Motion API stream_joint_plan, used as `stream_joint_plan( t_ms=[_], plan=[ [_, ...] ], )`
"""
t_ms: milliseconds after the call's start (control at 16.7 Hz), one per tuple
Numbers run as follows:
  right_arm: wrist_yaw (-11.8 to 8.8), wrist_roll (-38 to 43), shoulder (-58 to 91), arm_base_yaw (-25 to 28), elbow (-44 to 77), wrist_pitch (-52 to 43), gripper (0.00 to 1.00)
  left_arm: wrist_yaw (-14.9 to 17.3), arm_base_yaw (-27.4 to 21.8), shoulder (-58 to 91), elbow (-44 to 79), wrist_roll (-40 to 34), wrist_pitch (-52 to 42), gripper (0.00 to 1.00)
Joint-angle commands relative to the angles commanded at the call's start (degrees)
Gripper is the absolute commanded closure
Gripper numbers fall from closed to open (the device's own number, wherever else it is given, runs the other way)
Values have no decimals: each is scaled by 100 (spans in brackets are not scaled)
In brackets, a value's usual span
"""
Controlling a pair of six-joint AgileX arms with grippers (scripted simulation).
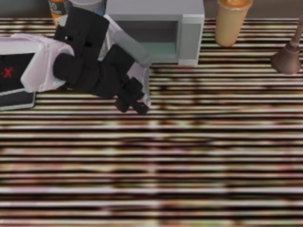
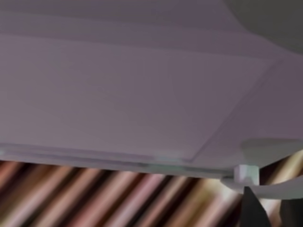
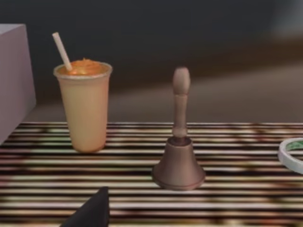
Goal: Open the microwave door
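Note:
The light-grey microwave (image 1: 190, 38) stands at the table's back, its pale teal interior (image 1: 158, 42) exposed. The microwave door (image 1: 132, 49) is swung out toward the front left, hinged at the left. My left gripper (image 1: 132, 103) is at the door's free edge, shut on the slim pale handle (image 2: 277, 185). In the left wrist view the door panel (image 2: 118, 94) fills most of the frame, and a dark finger (image 2: 253, 210) sits beside the handle. My right arm is out of the top view; only a dark corner of its gripper (image 3: 94, 212) shows, low over the table right of the microwave.
A tan cup (image 1: 231, 21) with a straw stands just right of the microwave. A brown hand bell (image 1: 288, 54) is farther right. An orange bottle (image 1: 57, 10) is at the back left, behind my left arm. A white ring (image 3: 293, 153) lies right of the bell.

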Motion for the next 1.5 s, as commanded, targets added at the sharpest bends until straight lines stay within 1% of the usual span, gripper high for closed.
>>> stream_joint_plan(
  t_ms=[1020,1140,1500],
  plan=[
    [0,0,0,0,0,0,0,0,0,0,0,0,0,100],
    [0,0,0,0,0,0,0,49,-31,5,-28,-9,-15,100],
    [0,0,0,0,0,0,0,260,155,-37,-25,369,-136,100]
  ],
)
